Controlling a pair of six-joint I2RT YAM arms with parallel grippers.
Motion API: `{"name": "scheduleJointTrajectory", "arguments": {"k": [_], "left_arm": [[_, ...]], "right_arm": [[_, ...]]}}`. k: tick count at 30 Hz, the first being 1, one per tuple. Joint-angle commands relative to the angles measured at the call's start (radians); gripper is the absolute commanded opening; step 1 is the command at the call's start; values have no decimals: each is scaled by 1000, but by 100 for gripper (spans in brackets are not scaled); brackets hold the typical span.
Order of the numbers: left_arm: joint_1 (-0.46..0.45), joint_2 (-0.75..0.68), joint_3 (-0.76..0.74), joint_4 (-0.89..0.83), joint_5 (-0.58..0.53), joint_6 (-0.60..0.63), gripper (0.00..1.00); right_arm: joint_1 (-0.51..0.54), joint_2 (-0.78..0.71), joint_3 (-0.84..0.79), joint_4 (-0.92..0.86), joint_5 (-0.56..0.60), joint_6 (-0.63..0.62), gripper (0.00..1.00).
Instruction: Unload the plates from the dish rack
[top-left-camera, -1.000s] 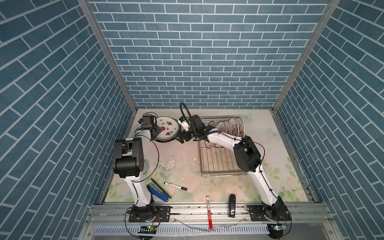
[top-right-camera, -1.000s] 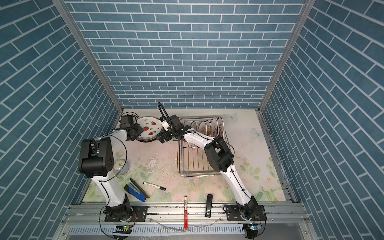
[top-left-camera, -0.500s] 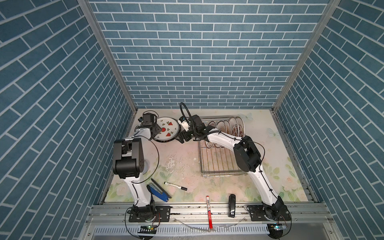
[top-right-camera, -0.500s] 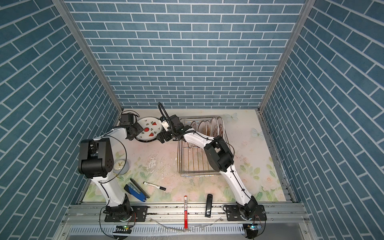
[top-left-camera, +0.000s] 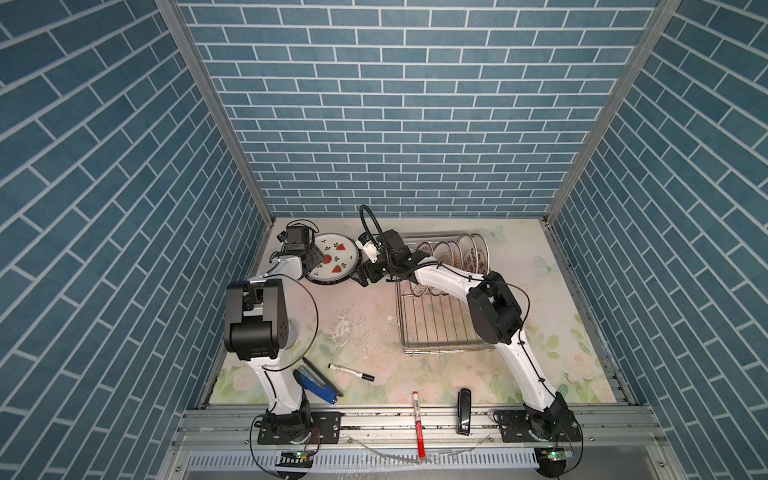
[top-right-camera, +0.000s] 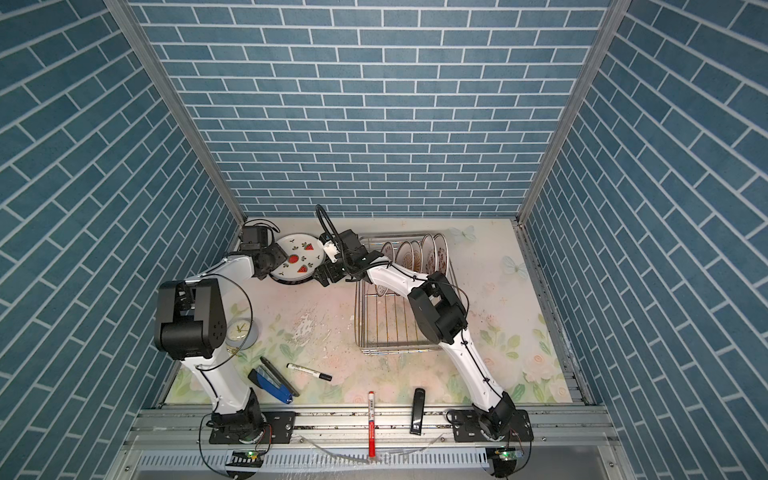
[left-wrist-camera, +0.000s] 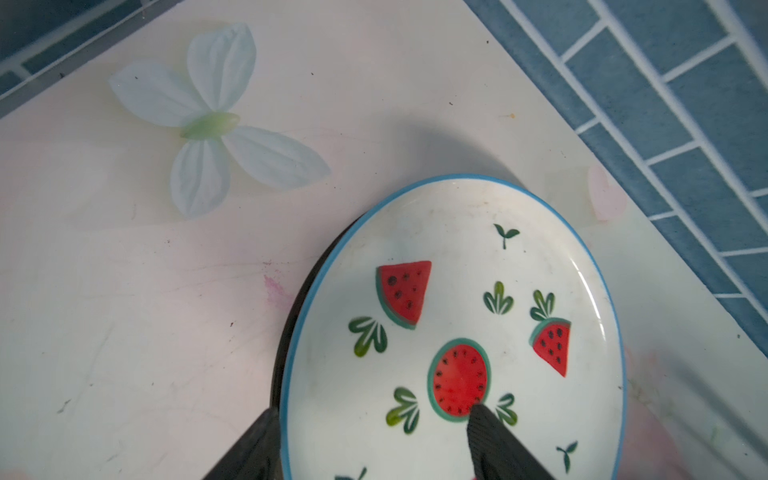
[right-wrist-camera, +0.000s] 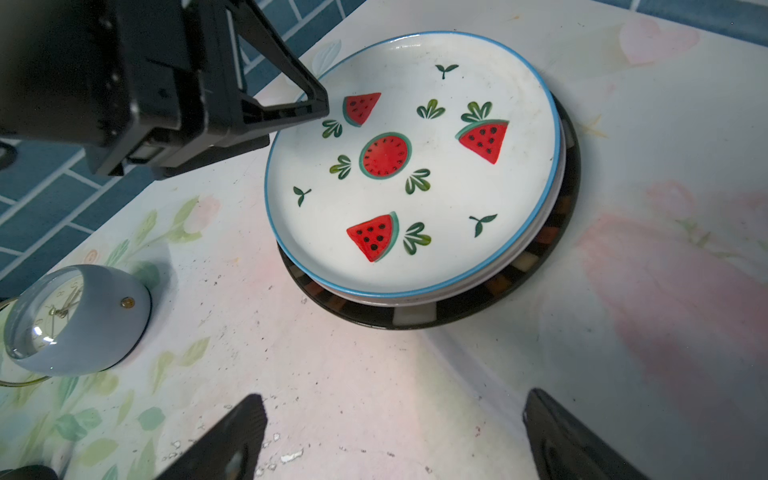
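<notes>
The watermelon-print plate (top-left-camera: 336, 257) (top-right-camera: 297, 258) (left-wrist-camera: 457, 316) (right-wrist-camera: 411, 174) lies flat on top of a stack whose bottom is a dark-rimmed plate (right-wrist-camera: 415, 318), at the back left of the table. My left gripper (top-left-camera: 316, 261) (left-wrist-camera: 372, 411) is open and straddles that plate's rim: one finger is outside the rim, the other hangs over its face. My right gripper (top-left-camera: 365, 276) (right-wrist-camera: 395, 397) is open over bare table beside the stack, with nothing between its fingers. Several plates (top-left-camera: 457, 255) (top-right-camera: 419, 257) stand upright at the far end of the dish rack (top-left-camera: 449, 353) (top-right-camera: 390, 345).
A small grey clock (top-right-camera: 241, 332) (right-wrist-camera: 79, 320) sits by the left arm. Near the front lie a blue stapler-like tool (top-left-camera: 316, 380), a black marker (top-left-camera: 351, 372), a red pen (top-left-camera: 417, 424) and a black bar (top-left-camera: 463, 411). Tiled walls close in on three sides.
My left gripper's jaws have spread wider at the watermelon plate's rim, and its wrist has drawn slightly back. The plate lies still on the stack. The right arm has not moved.
</notes>
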Motion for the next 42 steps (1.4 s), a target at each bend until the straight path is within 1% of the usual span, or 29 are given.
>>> {"name": "scheduleJointTrajectory", "arguments": {"k": [1, 3, 8, 11, 12, 15, 19, 23, 28, 33, 38, 42], "left_arm": [[-8, 9, 30, -6, -4, 17, 73], [-9, 23, 28, -6, -17, 15, 72], [-11, -28, -31, 50, -46, 6, 72], [-13, -70, -41, 38, -76, 12, 72], [-15, -86, -51, 37, -101, 15, 73], [-10, -78, -40, 6, -143, 18, 73], [-1, -26, -29, 38, -91, 18, 75], [-3, 10, -13, 70, -67, 20, 78], [-3, 39, 1, 78, -57, 24, 78], [-5, 48, -1, 81, -72, 17, 78], [-7, 95, 35, 95, 0, 15, 78], [-17, 101, 51, 71, -25, 19, 78]], "right_arm": [[-1, -52, 7, 2, -12, -32, 97], [1, -67, -13, 12, -15, -31, 97], [2, -77, -32, 20, -14, -30, 97], [0, -71, -22, 15, -14, -29, 97], [2, -68, -20, 14, -15, -27, 97], [3, -66, -13, 12, -18, -26, 97], [3, -64, -9, 9, -24, -21, 98], [6, -67, -9, -3, -20, -29, 98], [5, -68, -16, 3, -12, -37, 98], [6, -61, -13, 5, -15, -37, 98], [6, -64, -15, 5, -15, -37, 98], [6, -69, -20, 1, -12, -38, 97]]}}
